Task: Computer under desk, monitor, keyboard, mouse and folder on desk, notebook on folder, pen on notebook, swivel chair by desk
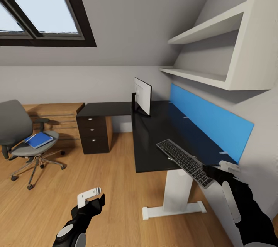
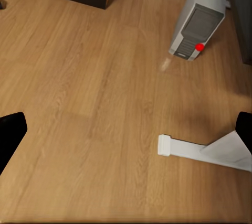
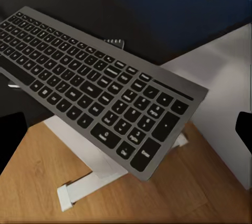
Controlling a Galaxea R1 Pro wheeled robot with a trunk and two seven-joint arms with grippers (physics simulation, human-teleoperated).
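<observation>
Right jaws gape empty over the keyboard (image 1: 185, 162) on the glossy desk (image 1: 154, 139) (left agape).

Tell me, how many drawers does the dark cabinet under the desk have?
3. The drawer unit under the desk shows three drawers stacked top, middle and bottom, each with a small knob.

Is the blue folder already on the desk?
No. In the head view the blue folder lies on the seat of the swivel chair, which stands apart from the desk.
</observation>
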